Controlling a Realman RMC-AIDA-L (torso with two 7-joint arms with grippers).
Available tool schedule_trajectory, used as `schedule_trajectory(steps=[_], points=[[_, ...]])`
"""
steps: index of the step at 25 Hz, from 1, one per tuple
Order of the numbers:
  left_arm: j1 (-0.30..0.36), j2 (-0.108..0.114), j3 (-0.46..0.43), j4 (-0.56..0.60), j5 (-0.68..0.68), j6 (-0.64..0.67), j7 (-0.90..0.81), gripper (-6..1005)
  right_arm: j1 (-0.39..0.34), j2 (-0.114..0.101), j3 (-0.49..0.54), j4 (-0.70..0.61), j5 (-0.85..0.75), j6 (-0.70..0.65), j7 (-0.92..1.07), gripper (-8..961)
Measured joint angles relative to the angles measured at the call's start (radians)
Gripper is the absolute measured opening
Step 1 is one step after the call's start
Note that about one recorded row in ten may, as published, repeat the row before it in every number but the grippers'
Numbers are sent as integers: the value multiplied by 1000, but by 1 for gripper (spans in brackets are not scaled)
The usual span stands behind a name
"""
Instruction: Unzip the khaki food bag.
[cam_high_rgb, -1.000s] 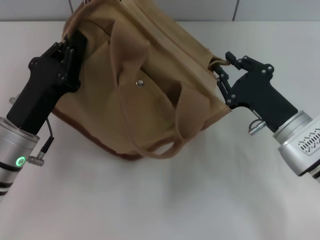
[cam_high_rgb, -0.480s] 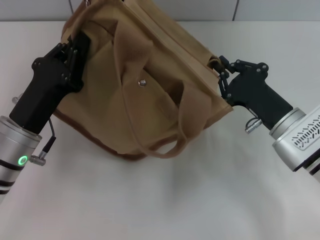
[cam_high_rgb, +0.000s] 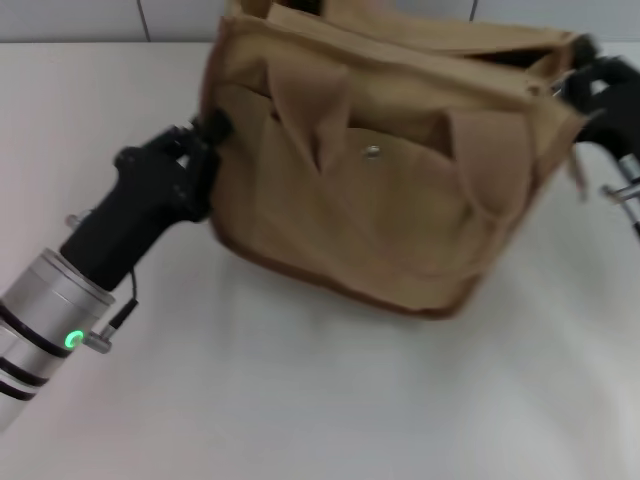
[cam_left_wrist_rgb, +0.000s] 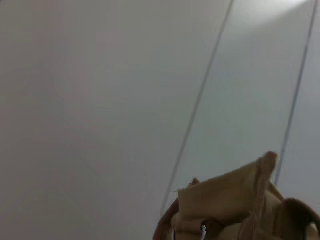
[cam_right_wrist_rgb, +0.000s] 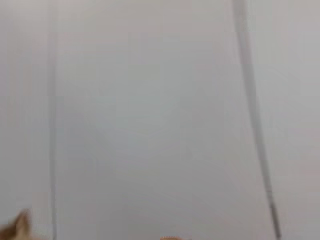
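Standing on the white table (cam_high_rgb: 300, 400) is one khaki food bag (cam_high_rgb: 390, 200), one looped strap handle hanging down its front beside a single silver snap (cam_high_rgb: 372, 152). The left gripper (cam_high_rgb: 205, 140) reaches in low from the near left, pressed against the bag's left end. The right gripper (cam_high_rgb: 590, 85) sits blurred at the bag's upper right corner; both pincers are nearly together.

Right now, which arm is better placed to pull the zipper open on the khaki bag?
Probably the right. The right gripper is at the top corner of the khaki food bag, level with its top seam where the zipper runs. The left gripper sits lower against the opposite end, better suited to bracing it.
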Motion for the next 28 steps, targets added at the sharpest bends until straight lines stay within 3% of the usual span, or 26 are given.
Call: schedule_trajectory(steps=[5,12,17,21,22,24,25,27,28], points=[[-25,0,94,2,0,-14,-1,141,21,-3,38,-71,0,-1,174,50],[-33,1,103,-3,-3,-32,-15,143,18,-1,54,-66,5,33,180,106],[6,4,104,41,-3,67,-10,145,-16,-4,49,-85,5,-32,255,176],[53,12,159,149,-2,178,-43,300,-45,-11,28,-176,-12,-199,426,280],[53,12,159,149,-2,178,-43,338,-53,-16,8,-206,-20,-259,470,319],[108,31,321,354,3,246,-137,419,-65,-27,-56,-258,-30,-374,528,395],[116,37,354,392,7,252,-155,461,-70,-35,-109,-285,-32,-430,550,433],[130,70,462,485,43,261,-192,544,-69,-58,-269,-336,-36,-526,578,609],[126,96,511,513,74,271,-205,586,-63,-71,-373,-358,-36,-564,585,609]])
